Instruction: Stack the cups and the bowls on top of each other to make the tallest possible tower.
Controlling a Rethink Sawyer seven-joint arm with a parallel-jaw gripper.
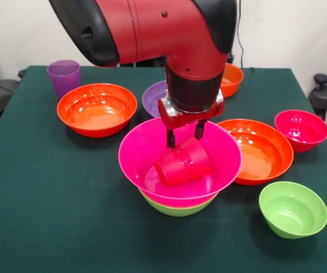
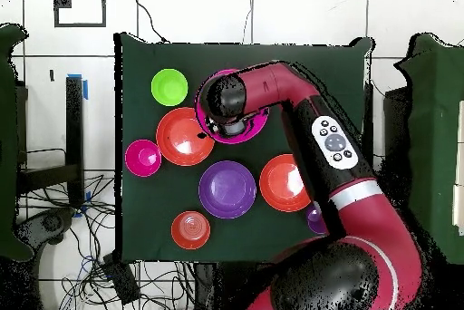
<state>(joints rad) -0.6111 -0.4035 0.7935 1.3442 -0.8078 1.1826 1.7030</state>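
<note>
Going left to right in the front view, a purple cup (image 1: pixel 63 76) stands upright at the far left corner of the green tabletop (image 1: pixel 44 216). Just beside it sits a wide orange bowl (image 1: pixel 96 109), empty. Next comes a purple bowl (image 1: pixel 154 96), partly hidden behind my arm.

In the middle is the tower (image 1: pixel 177 187): a lime green bowl (image 1: pixel 174 209) at the bottom and a wide hot pink bowl (image 1: pixel 140 153) nested on it. A red-pink cup (image 1: pixel 184 165) lies tilted on its side inside the hot pink bowl. My gripper (image 1: pixel 183 136) hangs straight down over it, its 2 dark fingers (image 1: pixel 170 138) spread apart, their tips just above the cup; I cannot tell whether they touch it.

Behind my wrist a small orange bowl (image 1: pixel 232 79) sits near the far edge. Right of the tower, a second wide orange bowl (image 1: pixel 260 151) rests touching the hot pink bowl's rim. Further right is a small red-pink bowl (image 1: pixel 301 129), and nearer the camera a separate lime green bowl (image 1: pixel 293 209), both empty.

From overhead, my arm (image 2: pixel 349 166) covers most of the tower. I can read no writing or labels on anything.
</note>
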